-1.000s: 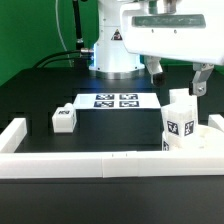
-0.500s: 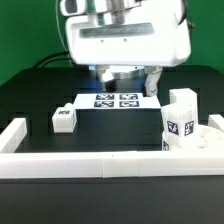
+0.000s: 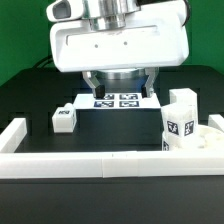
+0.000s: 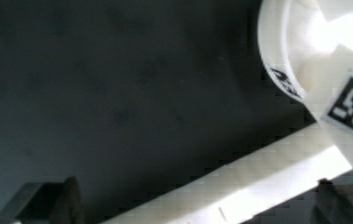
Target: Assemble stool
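The white stool seat (image 3: 205,138) lies at the exterior view's right, just behind the front rail. A tagged leg (image 3: 181,115) stands upright on it. Another tagged leg (image 3: 64,117) lies loose on the black table at the exterior view's left. My gripper (image 3: 121,88) hangs above the middle of the table, open and empty, with its fingers spread either side of the marker board (image 3: 115,101). In the wrist view the gripper (image 4: 194,205) is open over black table, with the seat's tagged edge (image 4: 333,80) off to one side.
A long white border rail (image 3: 90,163) runs along the front and turns up at the exterior view's left (image 3: 14,133). It crosses the wrist view (image 4: 271,175) diagonally. The robot base (image 3: 118,72) stands behind the marker board.
The gripper has moved from above the seat toward the exterior view's left, over the table's middle. It stays open and empty. The stool parts have not moved.
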`<action>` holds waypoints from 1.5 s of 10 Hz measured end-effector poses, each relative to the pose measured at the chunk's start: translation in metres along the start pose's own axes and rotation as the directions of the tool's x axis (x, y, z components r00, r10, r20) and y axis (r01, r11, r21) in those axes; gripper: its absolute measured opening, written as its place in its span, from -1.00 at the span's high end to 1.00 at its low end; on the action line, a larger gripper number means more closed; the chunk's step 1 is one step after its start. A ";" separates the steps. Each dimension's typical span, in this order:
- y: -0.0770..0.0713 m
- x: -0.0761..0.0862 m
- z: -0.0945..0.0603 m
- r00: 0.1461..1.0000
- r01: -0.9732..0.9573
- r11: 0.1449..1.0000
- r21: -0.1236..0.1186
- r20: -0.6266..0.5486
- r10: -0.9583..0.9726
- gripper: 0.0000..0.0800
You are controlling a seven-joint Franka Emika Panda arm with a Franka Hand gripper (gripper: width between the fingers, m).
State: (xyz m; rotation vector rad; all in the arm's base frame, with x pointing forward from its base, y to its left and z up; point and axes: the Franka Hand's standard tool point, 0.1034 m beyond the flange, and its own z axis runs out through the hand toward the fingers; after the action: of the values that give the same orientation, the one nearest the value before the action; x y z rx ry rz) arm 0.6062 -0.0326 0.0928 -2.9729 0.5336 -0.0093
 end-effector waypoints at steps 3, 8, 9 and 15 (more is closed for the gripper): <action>0.058 -0.007 0.013 0.935 0.351 0.935 -0.038 0.060 -0.349 -0.62; 0.092 -0.017 0.018 0.904 0.413 0.910 -0.038 0.138 -0.405 -0.62; 0.094 -0.021 0.019 0.890 0.415 0.910 -0.016 0.213 -0.403 -0.62; 0.118 -0.025 0.022 0.691 0.360 0.933 -0.007 0.674 -0.261 -0.62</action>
State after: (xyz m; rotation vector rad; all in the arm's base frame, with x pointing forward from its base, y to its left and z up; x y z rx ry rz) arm 0.5421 -0.1313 0.0569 -2.8518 -0.0787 1.0589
